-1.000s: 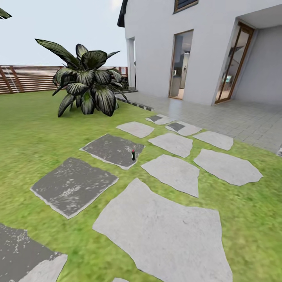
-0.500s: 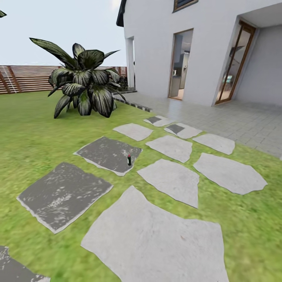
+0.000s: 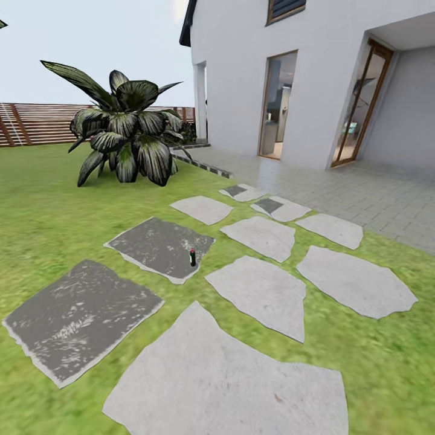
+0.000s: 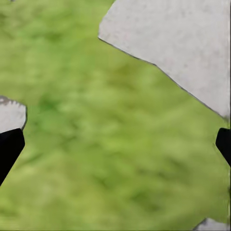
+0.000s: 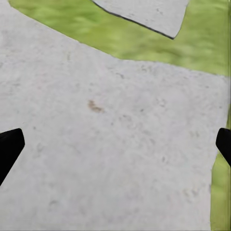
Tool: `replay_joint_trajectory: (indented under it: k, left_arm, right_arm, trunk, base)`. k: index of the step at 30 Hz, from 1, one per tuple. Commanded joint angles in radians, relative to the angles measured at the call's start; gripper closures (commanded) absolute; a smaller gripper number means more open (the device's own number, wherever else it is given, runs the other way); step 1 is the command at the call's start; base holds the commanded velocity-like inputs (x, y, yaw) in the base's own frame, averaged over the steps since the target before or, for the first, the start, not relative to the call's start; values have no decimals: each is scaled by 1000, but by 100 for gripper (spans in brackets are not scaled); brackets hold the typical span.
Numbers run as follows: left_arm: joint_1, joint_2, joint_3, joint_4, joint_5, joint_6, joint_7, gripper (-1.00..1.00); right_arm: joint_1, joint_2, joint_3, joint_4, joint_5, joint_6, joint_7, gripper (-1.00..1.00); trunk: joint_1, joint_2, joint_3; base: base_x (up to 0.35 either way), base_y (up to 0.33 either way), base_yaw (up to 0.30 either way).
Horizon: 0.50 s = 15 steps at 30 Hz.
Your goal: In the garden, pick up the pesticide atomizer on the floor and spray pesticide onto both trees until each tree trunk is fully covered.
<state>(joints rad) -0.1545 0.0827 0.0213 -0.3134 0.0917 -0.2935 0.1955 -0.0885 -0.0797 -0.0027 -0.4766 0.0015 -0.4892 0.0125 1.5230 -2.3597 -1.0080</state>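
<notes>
On a dark stepping stone [image 3: 158, 246] ahead stands the pesticide atomizer [image 3: 193, 257], lower in your head view than a second ago: you're closing in. Both grippers, left gripper [image 4: 115, 149] and right gripper [image 5: 115, 144], hang spread wide, empty.
</notes>
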Motion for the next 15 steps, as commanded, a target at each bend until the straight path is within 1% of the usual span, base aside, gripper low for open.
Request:
replay_joint_trajectory:
  k: [1,15]
  left_arm:
    - [0,0,-1,0,10,-4,-1,-100]
    - [0,0,-1,0,10,-4,-1,-100]
  right_arm:
    - [-1,0,0,1,0,-3,1,-100]
    - [-1,0,1,1,0,-3,1,-100]
  trunk:
    - [0,0,-1]
    - [0,0,-1]
  base:
    - [296,-142,0]
    - [295,-143,0]
